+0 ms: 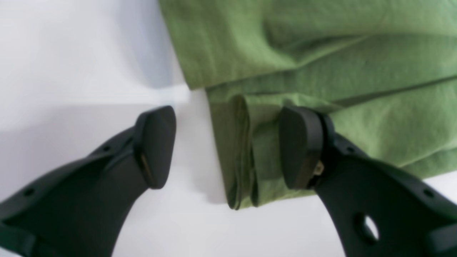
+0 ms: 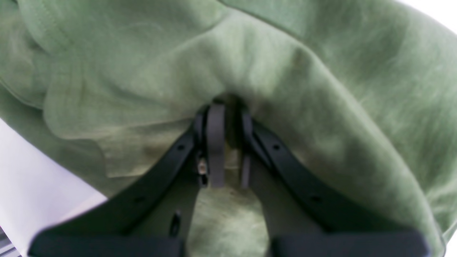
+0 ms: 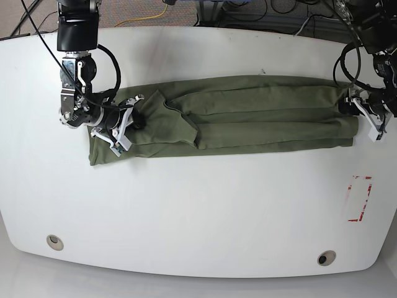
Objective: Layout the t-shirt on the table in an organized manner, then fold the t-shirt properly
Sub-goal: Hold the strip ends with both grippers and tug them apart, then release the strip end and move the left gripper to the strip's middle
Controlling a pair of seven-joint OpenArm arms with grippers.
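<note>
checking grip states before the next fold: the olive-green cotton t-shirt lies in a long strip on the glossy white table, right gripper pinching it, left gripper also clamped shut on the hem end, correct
Not quite. The left gripper is open: the left wrist view shows its jaws spread apart, straddling the folded edge of the olive-green cotton t-shirt. The rest holds: the strip lies on the glossy white table, and the right gripper is shut on the cloth.

One t-shirt [image 3: 236, 118], one table [image 3: 198, 205], two grommet holes [image 3: 54, 241], one red tape rectangle [image 3: 359, 198], two arms [image 3: 75, 56]
</note>
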